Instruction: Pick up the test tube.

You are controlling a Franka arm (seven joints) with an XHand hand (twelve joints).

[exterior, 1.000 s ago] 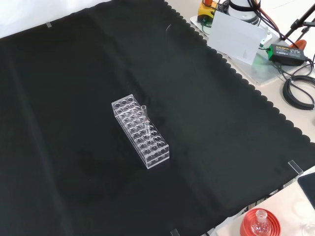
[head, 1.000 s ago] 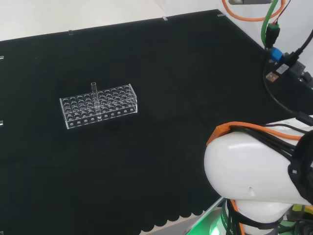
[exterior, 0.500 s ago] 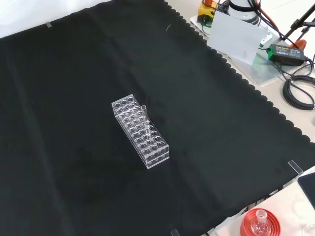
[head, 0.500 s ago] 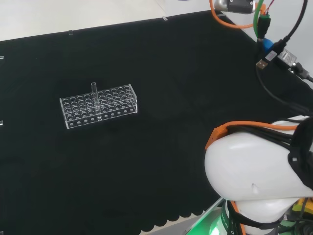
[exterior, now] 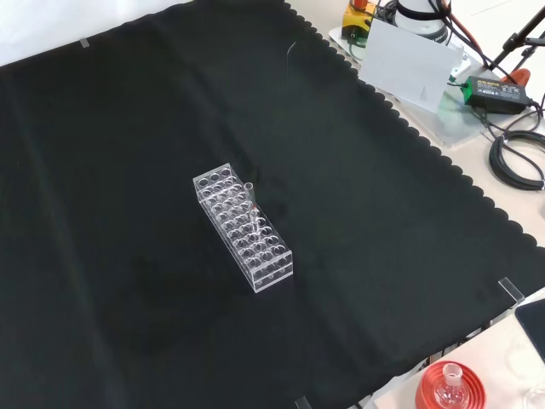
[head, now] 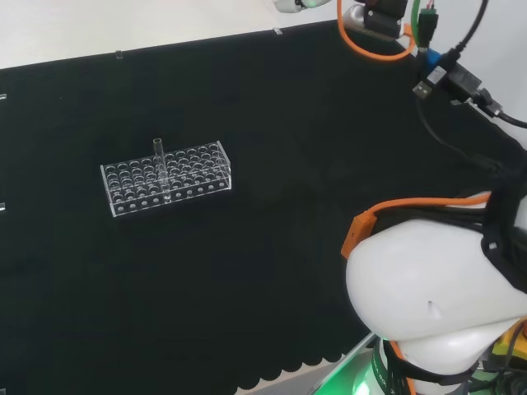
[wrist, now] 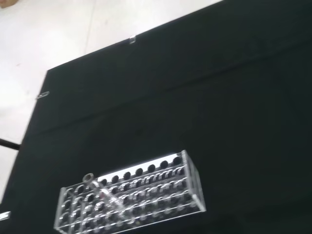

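The test tube (head: 158, 158) stands upright in a clear rack (head: 166, 177) on the black cloth (head: 272, 123) — long axis vertical, its open top proud of the rack. The wrist view looks down on it from well off. Whether the hand's fingers are apart cannot be told. Nothing else stands near the rack — a red stand (exterior: 449, 388) sits off the cloth.

The test tube (head: 158, 156) is a short clear glass tube with an open, slightly flared mouth, standing upright in a clear plastic rack (head: 166, 177) of many round holes. In the head view it sits left of centre, in the rack's near row, rising above the rack's top. In the front view the test tube (exterior: 250, 197) stands near the picture's middle, on the right-hand long side of the rack (exterior: 244, 227), which lies slantwise on the black-clothed table (exterior: 128, 128).
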